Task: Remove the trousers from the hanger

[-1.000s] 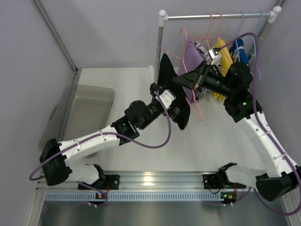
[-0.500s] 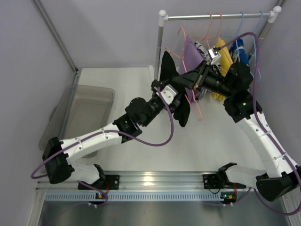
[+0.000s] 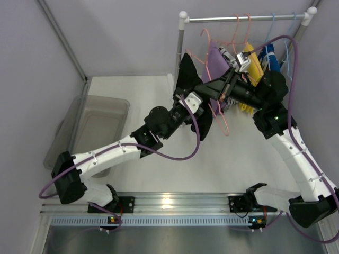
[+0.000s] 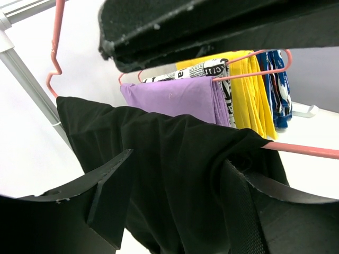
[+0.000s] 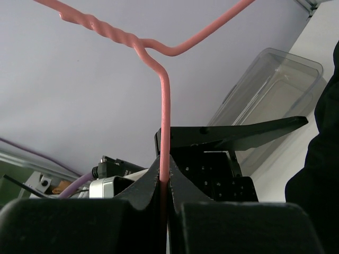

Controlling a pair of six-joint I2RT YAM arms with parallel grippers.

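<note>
The black trousers hang over the bar of a pink hanger pulled out in front of the rack. My right gripper is shut on the hanger's wire, seen pinched between its fingertips in the right wrist view. My left gripper is open, with one finger on each side of the black trousers; contact cannot be told. The lilac trousers hang on another pink hanger behind them and also show in the top view.
A black-and-white printed garment, a yellow one and a blue one hang on the rack rail. The rack's post stands left of the trousers. A clear bin sits at the table's left.
My left arm has reached farther up toward the rack, bringing its open fingers round the black trousers. The right gripper has lifted slightly, still holding the hanger.
</note>
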